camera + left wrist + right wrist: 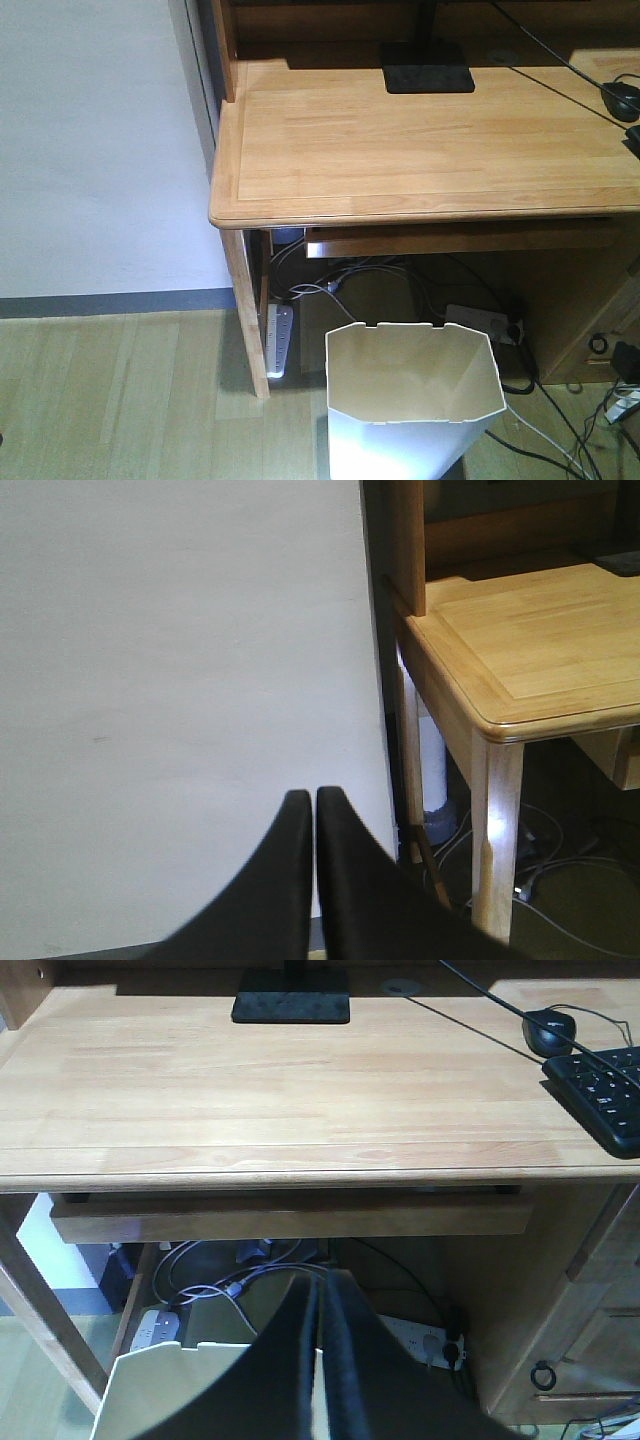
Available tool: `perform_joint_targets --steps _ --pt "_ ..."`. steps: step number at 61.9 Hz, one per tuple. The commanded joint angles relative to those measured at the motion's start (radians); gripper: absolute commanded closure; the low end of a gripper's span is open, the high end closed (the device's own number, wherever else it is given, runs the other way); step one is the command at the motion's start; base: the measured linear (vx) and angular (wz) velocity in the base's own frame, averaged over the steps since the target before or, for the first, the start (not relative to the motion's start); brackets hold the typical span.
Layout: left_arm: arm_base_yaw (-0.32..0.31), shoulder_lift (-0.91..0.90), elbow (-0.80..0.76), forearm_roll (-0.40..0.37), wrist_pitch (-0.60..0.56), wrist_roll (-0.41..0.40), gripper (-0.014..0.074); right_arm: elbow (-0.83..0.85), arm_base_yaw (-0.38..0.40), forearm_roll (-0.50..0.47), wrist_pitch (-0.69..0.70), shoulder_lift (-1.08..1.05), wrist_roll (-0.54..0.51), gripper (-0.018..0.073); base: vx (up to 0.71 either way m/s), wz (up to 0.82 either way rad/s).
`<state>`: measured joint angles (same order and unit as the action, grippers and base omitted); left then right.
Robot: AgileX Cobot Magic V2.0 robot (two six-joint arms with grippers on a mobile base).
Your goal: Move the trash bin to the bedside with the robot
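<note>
- Two end effectors sit nearest the cameras. The left end effector (311, 798) is narrow, its pads all but touching, holding nothing and facing a white wall (180, 680). The right end effector (322, 1280) is equally narrow and pointing forward, not over the trash bin (170, 1385), with nothing visibly gripped. We judge that a descent onto the bin with the jaws this close would strike the rim rather than straddle it.
- Trash bin (415, 385): upright on the wooden floor (120, 400), just in front of the desk (420, 150) opening. We expect its thin, tapering wall to flex or slip under a one-sided pinch, and a high pull on the rim could tip it.
- Cables (548, 435): loose on the floor by the bin's right side. Dragging the bin that way might snag them.
- Power strip (281, 340): beyond the bin, by the desk leg (245, 300). A forward shove could drive the bin into it.
- Sliding tray (460, 240): under the desk top, above and behind the bin. We consider a raised arm or a lifted bin liable to knock it.
- Bedside: in none of our views, so we cannot judge the route.
</note>
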<state>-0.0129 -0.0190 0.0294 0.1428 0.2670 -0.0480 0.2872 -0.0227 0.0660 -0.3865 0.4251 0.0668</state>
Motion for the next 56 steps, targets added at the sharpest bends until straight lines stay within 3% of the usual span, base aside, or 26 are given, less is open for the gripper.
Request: perform_joint_targets --steps 1,16,25,44,56 --pt "-0.006 -0.009 0.028 -0.003 -0.074 -0.008 0.0602 0.029 -0.002 -0.004 0.067 0.012 -0.006 0.0568 0.00 0.00" --pt "-0.006 -0.009 0.028 -0.003 -0.074 -0.008 0.0602 0.029 -0.002 -0.009 0.052 0.012 -0.009 0.0512 0.00 0.00" --pt "-0.006 -0.009 0.028 -0.003 -0.074 -0.008 0.0602 0.029 -0.002 -0.011 0.010 0.012 -0.009 0.0377 0.00 0.00" --pt "-0.006 -0.009 0.028 -0.003 -0.074 -0.008 0.0602 0.033 -0.002 -0.012 -0.023 0.012 -0.009 -0.0009 0.00 0.00" --pt "-0.006 -0.009 0.028 -0.003 -0.074 -0.008 0.0602 0.071 -0.002 -0.029 -0.062 0.027 -0.006 -0.0078 0.00 0.00"
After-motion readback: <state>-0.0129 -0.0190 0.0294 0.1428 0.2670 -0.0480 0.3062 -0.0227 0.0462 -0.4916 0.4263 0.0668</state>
